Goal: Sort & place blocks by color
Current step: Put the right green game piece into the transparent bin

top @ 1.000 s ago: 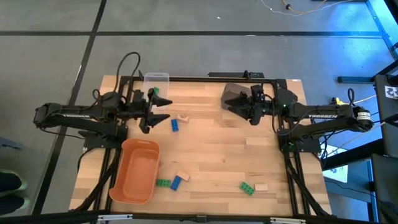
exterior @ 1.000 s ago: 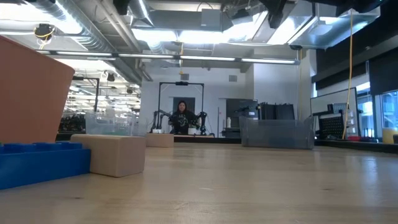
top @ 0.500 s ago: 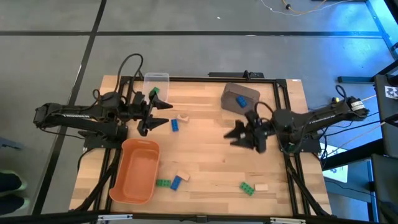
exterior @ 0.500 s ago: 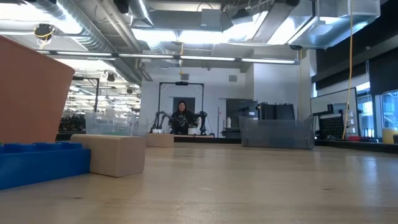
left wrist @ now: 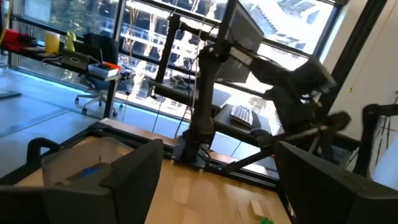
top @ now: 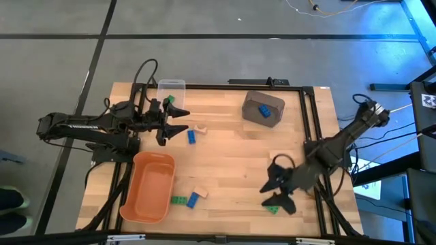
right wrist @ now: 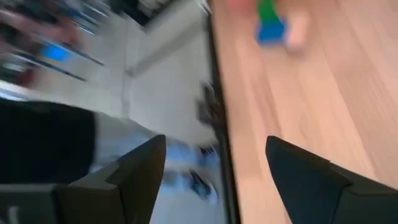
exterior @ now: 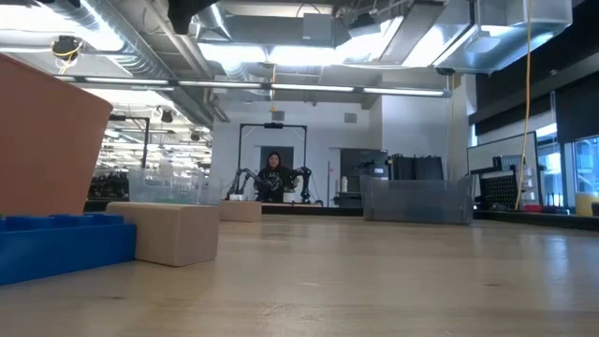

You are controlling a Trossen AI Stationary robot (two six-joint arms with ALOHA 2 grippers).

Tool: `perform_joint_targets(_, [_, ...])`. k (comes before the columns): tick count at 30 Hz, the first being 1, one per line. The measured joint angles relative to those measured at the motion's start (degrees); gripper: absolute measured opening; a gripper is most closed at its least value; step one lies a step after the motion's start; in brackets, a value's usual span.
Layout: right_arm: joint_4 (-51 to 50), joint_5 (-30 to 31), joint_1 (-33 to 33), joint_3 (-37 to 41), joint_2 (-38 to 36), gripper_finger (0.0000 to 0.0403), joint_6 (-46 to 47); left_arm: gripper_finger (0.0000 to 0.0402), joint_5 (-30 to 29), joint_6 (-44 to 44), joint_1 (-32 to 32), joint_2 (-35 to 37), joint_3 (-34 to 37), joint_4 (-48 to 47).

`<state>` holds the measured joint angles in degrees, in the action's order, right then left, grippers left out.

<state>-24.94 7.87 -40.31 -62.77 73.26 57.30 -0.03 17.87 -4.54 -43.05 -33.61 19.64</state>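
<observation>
My left gripper (top: 180, 121) (left wrist: 219, 149) hangs open above the table's far left part, beside a blue block (top: 193, 136) and a tan block (top: 200, 127). My right gripper (top: 272, 194) (right wrist: 216, 143) is open over the near right part, high above a green block (top: 273, 209) that its arm partly hides. Green (top: 178, 200), blue (top: 193, 199) and tan (top: 201, 193) blocks lie together on the table near the orange tub (top: 151, 185). Another blue block (top: 263, 109) lies in the dark grey bin (top: 263, 107). Something green (top: 168, 101) shows at the clear bin (top: 171, 92).
The orange tub stands at the near left, the clear bin at the far left, the dark grey bin at the far right. Bare wood lies across the table's middle (top: 238, 156). The low view has a blue block (exterior: 56, 245) and a tan block (exterior: 168, 232) close up.
My right gripper has swung from over the dark grey bin toward the table's near edge and now hangs above the green block at the near right. A blue block shows in the grey bin where the gripper stood.
</observation>
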Motion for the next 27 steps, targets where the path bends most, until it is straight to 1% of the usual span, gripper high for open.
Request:
perform_joint_targets(3, [-11.8,0.05,-2.38,-6.51,6.39,0.0277,6.05,0.03,-0.43,0.0,0.01,0.0,0.0,0.02])
perform_joint_targets(6, [-20.58,-0.54,-3.73,-11.68,12.54,0.0277,12.74,0.03,-0.99,0.0,0.0,0.0,0.0,0.02])
perform_joint_targets(10, [-29.22,-5.07,-4.15,-15.53,20.12,0.0277,21.81,0.03,-1.63,0.0,0.0,0.0,0.0,0.02])
perform_joint_targets(14, [-30.66,-10.04,-4.15,-15.78,25.89,0.0277,26.44,0.03,-2.01,0.0,0.0,0.0,0.0,0.04])
perform_joint_targets(17, [-30.69,-13.0,-4.15,-15.71,29.91,0.0277,26.68,0.03,-2.01,0.0,0.0,0.0,0.0,0.04])
perform_joint_targets(27, [-32.36,-13.52,-4.07,-15.67,38.16,0.0277,26.64,0.03,-2.05,0.0,0.01,0.0,0.0,0.07])
